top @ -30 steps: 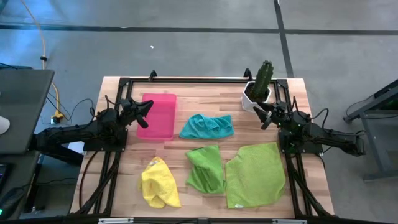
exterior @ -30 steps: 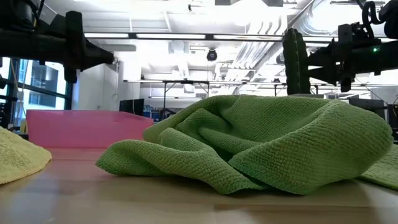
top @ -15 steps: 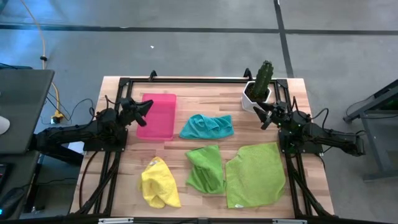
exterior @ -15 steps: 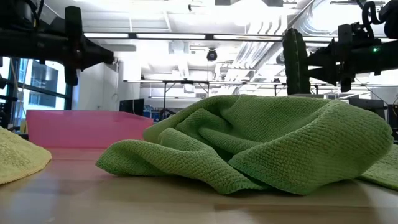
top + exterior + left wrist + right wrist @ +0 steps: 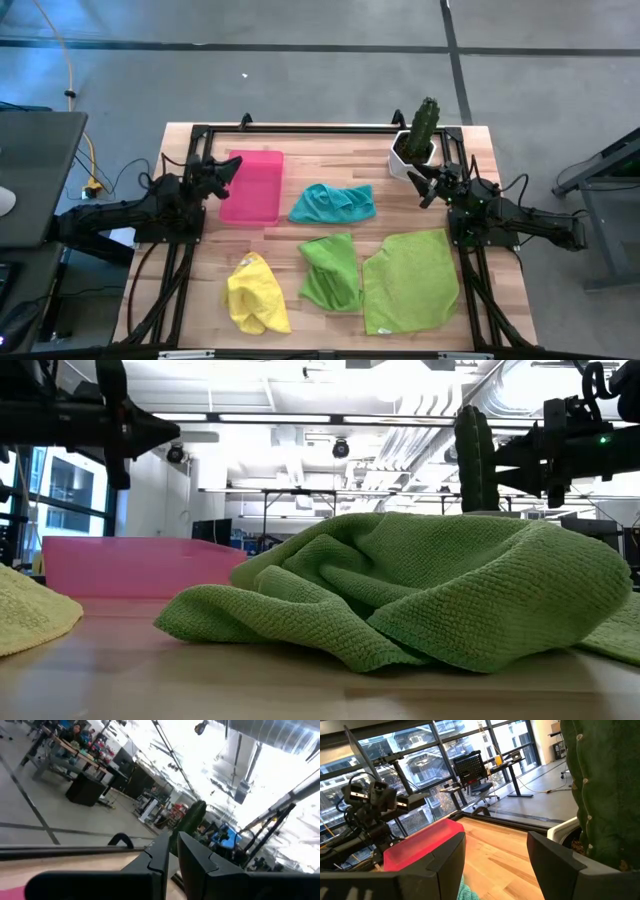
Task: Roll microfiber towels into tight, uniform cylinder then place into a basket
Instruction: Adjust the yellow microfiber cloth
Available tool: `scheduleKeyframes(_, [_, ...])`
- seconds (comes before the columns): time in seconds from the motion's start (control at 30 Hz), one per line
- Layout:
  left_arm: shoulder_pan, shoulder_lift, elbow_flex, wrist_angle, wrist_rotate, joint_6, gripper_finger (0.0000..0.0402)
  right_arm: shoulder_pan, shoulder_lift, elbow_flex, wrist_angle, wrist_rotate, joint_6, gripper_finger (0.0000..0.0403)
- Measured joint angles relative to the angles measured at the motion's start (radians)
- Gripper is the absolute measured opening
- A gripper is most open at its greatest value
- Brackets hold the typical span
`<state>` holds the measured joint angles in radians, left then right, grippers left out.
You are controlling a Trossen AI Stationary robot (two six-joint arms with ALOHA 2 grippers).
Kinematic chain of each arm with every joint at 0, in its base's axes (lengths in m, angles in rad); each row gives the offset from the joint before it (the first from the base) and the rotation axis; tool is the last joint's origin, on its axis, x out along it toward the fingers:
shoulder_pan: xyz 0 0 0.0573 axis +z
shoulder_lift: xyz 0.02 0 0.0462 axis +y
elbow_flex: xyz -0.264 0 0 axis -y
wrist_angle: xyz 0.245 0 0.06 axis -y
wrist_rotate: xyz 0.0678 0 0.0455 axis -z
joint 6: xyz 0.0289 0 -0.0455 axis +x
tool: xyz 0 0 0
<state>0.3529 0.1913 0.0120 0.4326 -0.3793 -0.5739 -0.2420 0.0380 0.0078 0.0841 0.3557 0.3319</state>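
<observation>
Four microfiber towels lie on the wooden table, all crumpled but the larger green one: a teal one at centre, a small lime green one, a larger green one to its right, and a yellow one at the near left. The pink basket stands at the far left. My left gripper hovers shut over the basket's left edge, its fingers close together. My right gripper hovers open next to the cactus pot, with nothing between its fingers.
A white pot with a green cactus stands at the far right corner, just beside my right gripper. A black frame runs along the table's far and side edges. Bare wood shows between the towels and the basket.
My left gripper has rolled about its own pointing line and tipped its fingertips up a little, staying in place over the basket's edge. The towels and my right arm have kept still.
</observation>
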Motion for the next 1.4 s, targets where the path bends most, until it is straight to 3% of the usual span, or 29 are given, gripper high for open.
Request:
scheduleKeyframes(0.17, [0.007,0.000,0.000,0.100,0.007,0.015,0.0030,0.000,0.000,0.000,0.000,0.000,0.000,0.0204])
scheduleKeyframes(0.4, [0.007,0.000,0.003,0.324,0.078,0.197,0.0030,0.000,0.000,0.000,0.000,0.000,0.000,0.0204])
scheduleKeyframes(0.67, [0.007,0.060,0.123,0.313,0.168,0.425,0.0030,0.000,0.000,0.000,-0.001,0.000,0.000,0.0204])
scheduleKeyframes(0.83, [0.007,0.203,0.227,0.244,0.186,0.495,0.0030,0.000,0.000,0.000,-0.002,0.000,0.000,0.0204])
scheduleKeyframes(1.07, [0.007,0.499,0.377,0.156,0.193,0.499,0.0030,0.000,0.000,0.000,-0.017,0.000,0.000,0.0204])
scheduleKeyframes(1.23, [0.007,0.694,0.482,0.136,0.285,0.498,0.0030,0.000,0.000,0.000,-0.018,0.000,0.000,0.0204])
scheduleKeyframes(1.4, [-0.005,0.865,0.622,-0.020,0.411,0.439,0.0030,0.000,0.000,0.000,-0.018,0.000,0.000,0.0204])
